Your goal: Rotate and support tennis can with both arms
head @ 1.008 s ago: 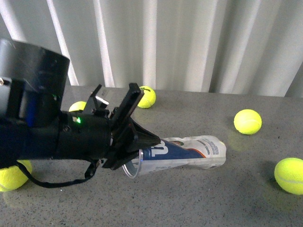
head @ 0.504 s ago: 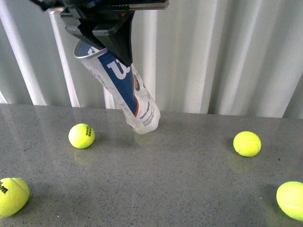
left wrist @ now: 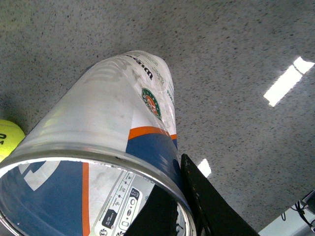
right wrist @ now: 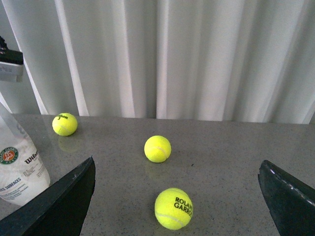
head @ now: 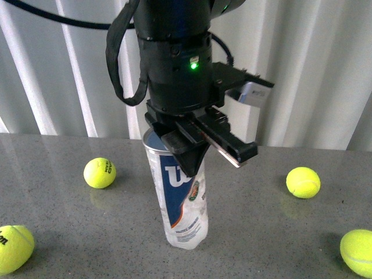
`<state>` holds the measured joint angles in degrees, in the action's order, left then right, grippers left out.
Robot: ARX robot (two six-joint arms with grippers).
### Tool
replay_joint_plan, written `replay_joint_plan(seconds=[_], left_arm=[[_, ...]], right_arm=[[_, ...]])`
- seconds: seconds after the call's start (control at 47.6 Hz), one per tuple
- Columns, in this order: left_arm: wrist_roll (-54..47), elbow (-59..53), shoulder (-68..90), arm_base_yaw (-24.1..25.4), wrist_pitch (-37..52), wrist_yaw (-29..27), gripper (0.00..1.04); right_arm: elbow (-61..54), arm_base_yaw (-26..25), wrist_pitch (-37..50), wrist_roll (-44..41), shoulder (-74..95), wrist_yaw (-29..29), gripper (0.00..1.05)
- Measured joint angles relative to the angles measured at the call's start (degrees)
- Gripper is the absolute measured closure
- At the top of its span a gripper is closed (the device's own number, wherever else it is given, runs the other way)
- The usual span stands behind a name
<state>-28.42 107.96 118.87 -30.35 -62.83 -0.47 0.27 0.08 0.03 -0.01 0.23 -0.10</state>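
On the grey surface [head: 261, 226]: the tennis can [head: 181, 200] stands on its closed base, open metal rim up, leaning slightly off upright.
Can label: blue with a white W and an orange stripe, facing the front camera; the lower part is white with small print.
Left gripper [head: 187, 158]: comes straight down from above and is clamped on the can's rim. The left wrist view shows one finger [left wrist: 209, 206] outside the wall and the other inside the tube, pinching the wall between them.
Left arm [head: 174, 70]: black, hanging over the can, with a green light lit on its housing.
Right gripper [right wrist: 175, 162]: fingers spread wide apart, holding nothing, with the can well off to one side of it.
Tennis balls: four lie loose in the front view, one just left of the can [head: 99, 172], one to its right [head: 303, 182], and two nearer the camera at either edge [head: 14, 249] [head: 357, 249]; none touches the can.
Backdrop: a white pleated curtain [head: 319, 70] behind the surface.
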Motion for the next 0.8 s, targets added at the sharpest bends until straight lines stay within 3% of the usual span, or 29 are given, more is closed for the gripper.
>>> replay_joint_plan(seconds=[0.315, 0.798], left_arm=[[-0.5, 1.0, 2.8, 2.2, 2.5, 1.1, 1.0], [4.6, 4.0, 0.2, 2.8, 2.9, 9.6, 0.25]], right_arm=[[0.0, 0.0, 0.0, 0.0, 0.0, 0.0, 0.07], [0.0, 0.0, 0.0, 0.0, 0.0, 0.0, 0.07]])
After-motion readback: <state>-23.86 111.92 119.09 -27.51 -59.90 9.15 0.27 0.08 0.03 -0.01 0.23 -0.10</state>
